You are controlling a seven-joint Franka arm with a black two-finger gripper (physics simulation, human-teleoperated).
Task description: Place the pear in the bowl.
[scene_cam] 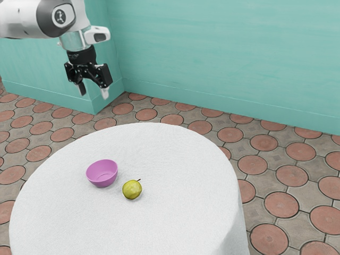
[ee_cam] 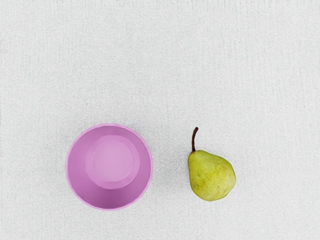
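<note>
Gripper: we see the gripper [scene_cam: 93, 92] raised well above the surface, in the exterior view's upper left, pointing down; its two fingers stand apart with a clear gap between them, one tip dark, the other pale.
Arm: our white and grey arm [scene_cam: 24, 19] comes in from the exterior view's upper left and bends down to the gripper.
Pear: we find the pear [scene_cam: 131, 190] on the surface, outside the bowl and just beside it, on the side toward the exterior view's right; it is yellow-green and lies on its side.
Stem: thin, dark brown and slightly curved, the stem [ee_cam: 194, 140] points away from the pear's broad end.
Bowl: pink-purple and round, the bowl [scene_cam: 102, 183] stands upright on the surface; from above we see down to its inner bottom.
Gap: we see white cloth between bowl and pear, so the two are apart.
Surface: round and draped in white cloth, the surface [scene_cam: 175, 223] carries both.
Floor: grey tiles with reddish round ones make up the floor [scene_cam: 281, 204].
Wall: behind, we see a turquoise wall [scene_cam: 212, 48].
</note>
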